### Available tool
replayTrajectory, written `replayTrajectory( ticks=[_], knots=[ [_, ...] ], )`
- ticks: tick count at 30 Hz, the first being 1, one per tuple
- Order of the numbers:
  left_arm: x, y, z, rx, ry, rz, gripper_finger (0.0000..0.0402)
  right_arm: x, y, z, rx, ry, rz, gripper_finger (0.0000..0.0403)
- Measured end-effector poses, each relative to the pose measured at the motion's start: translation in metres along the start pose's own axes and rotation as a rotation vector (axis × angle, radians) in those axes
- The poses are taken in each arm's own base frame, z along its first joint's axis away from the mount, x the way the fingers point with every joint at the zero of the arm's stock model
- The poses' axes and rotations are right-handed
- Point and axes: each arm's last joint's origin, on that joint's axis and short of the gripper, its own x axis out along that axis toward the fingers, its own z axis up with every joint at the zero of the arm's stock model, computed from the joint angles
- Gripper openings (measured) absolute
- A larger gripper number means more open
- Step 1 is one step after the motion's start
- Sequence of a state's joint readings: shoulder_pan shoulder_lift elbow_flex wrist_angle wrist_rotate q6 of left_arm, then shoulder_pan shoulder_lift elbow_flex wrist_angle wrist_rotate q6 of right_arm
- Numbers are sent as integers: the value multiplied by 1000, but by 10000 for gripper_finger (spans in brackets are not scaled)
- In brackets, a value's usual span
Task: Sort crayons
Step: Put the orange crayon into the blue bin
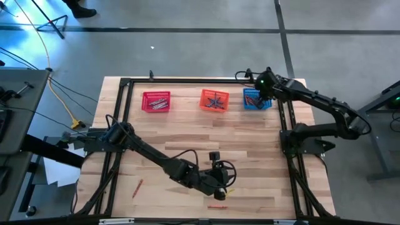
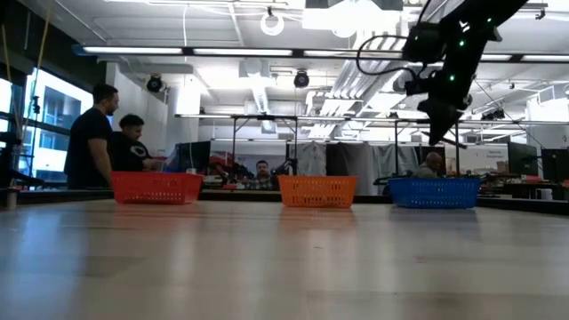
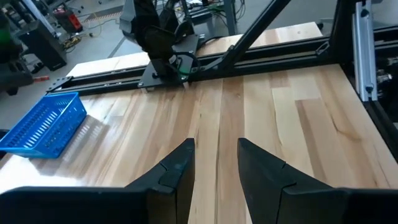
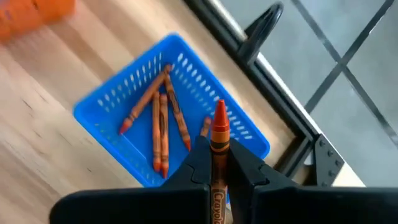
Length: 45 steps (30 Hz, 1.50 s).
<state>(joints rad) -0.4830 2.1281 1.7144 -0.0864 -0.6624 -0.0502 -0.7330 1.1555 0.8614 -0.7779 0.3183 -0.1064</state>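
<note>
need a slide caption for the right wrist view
Right tool shut on an orange crayon, poised above the blue basket that already holds several orange crayons.

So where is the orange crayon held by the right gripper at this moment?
The orange crayon is clamped in the right gripper, above the blue mesh basket at the table's far right corner, which holds several orange crayons.

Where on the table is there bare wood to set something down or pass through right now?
Free: the wide strip between the basket row, red basket to blue basket, and the left arm; also the near-left corner, apart from one loose crayon. Crowded: near edge around the left tool, and the blue basket, where the right tool holds an orange crayon.
</note>
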Motion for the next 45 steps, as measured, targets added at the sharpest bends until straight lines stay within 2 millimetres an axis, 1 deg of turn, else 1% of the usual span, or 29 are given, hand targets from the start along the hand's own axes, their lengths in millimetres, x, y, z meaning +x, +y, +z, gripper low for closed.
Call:
replayTrajectory(
  ticks=[7,11,17,21,25,29,36,45],
  knots=[
    [0,0,-1,6,7,0,108,30,9,2,-98,125,4,5],
    [0,0,-4,29,33,1,108,46,14,5,-130,166,4,5],
    [1,2,-8,51,68,10,108,63,20,9,-164,182,9,5],
    [3,5,-8,12,70,21,108,72,22,9,-164,202,17,5],
    [7,11,-8,-9,73,35,108,76,24,9,-163,217,21,6],
    [9,13,-9,-27,85,43,108,76,24,9,-151,218,21,16],
    [9,14,-9,-36,89,44,108,76,24,9,-121,219,21,33],
    [9,13,-9,-36,89,43,108,76,26,7,-97,226,70,37]
  ],
)
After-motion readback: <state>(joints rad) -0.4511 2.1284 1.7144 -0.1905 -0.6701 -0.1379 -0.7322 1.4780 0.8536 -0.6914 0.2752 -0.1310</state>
